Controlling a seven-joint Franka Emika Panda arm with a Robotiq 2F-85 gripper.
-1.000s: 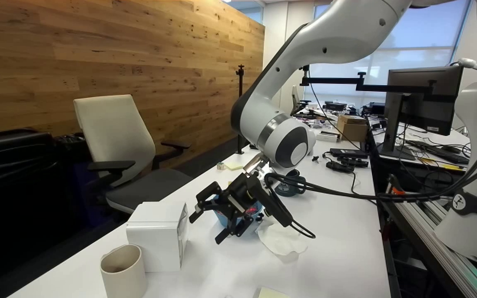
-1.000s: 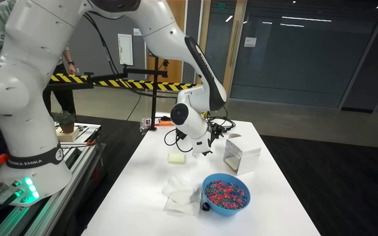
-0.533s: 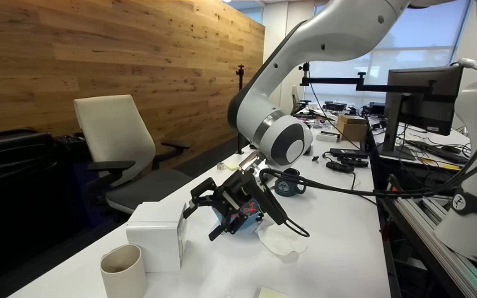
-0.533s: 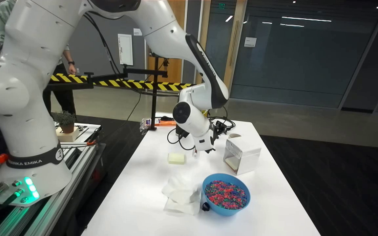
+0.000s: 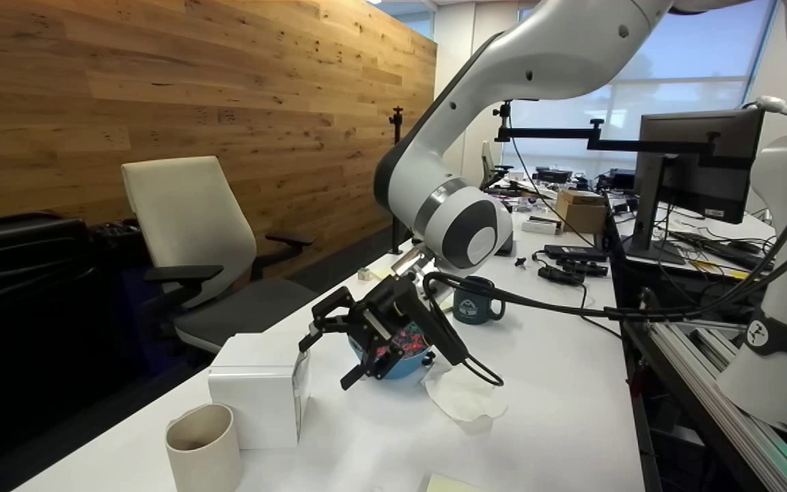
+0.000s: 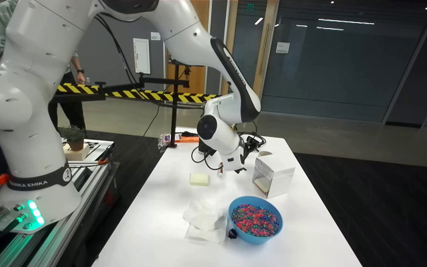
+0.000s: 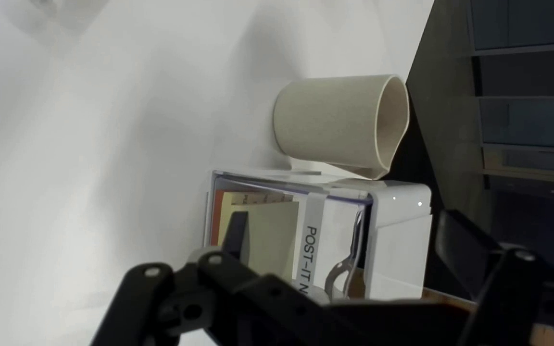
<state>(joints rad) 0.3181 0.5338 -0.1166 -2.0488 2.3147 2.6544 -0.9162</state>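
The hand stands with its fingers spread wide apart and nothing between them. Over the last second it has risen a little and edged toward the white box. In an exterior view, one fingertip now overlaps the box's upper front edge, though whether it touches cannot be told. In the wrist view, one finger crosses the pale yellow notes in the box's lower part and the other lies past its top. So the shift seems to bring the box's front within the spread; with nothing gripped, this looks like lining up rather than holding.

The box itself has not moved on the table; its label strip reads "POST-IT". A cream cup stands just beside it.

Farther out, the blue bowl of coloured beads and the white napkin lie unchanged. The shift merely bares more of the dark mug and a slim marker-like thing near the yellow pad.
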